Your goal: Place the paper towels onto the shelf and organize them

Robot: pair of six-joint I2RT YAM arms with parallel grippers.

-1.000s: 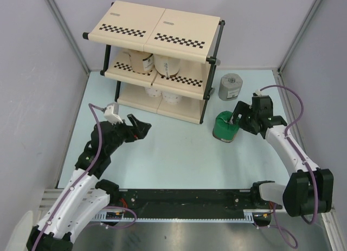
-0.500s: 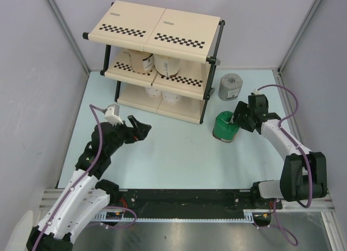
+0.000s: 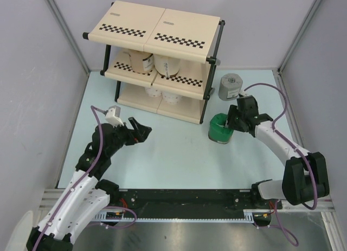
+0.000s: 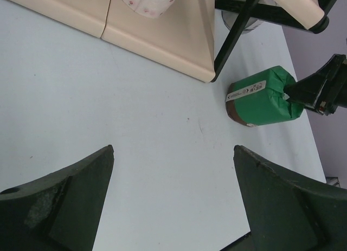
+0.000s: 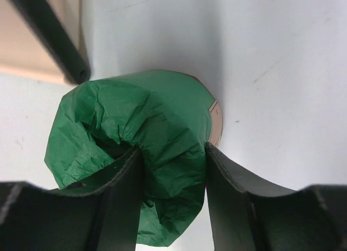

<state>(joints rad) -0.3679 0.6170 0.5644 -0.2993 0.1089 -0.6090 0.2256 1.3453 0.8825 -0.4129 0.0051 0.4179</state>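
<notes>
The table [image 3: 162, 148] is taken up at its far side by the shelf [image 3: 157, 61], on whose middle and bottom tiers several rolls are already stowed. Two rolls are left on the table to the right of the shelf: the grey roll [image 3: 231, 86] further back, and the green roll [image 3: 221, 127] nearer, just beside the shelf's front right post. The green roll is stood roughly upright, slightly tipped, with its hole facing up.

The green roll is reached by the right claw [image 3: 234, 116] from its right side. One finger is sunk in the hole and the other is pressed on the outer wrap, so the wall is pinched. The left claw [image 3: 140, 129] is held spread wide and holding nothing, well apart from both rolls.

Compared with a second earlier, the right jaws have been drawn in and the green roll has been nudged a little toward the shelf. The left arm is hardly altered.
</notes>
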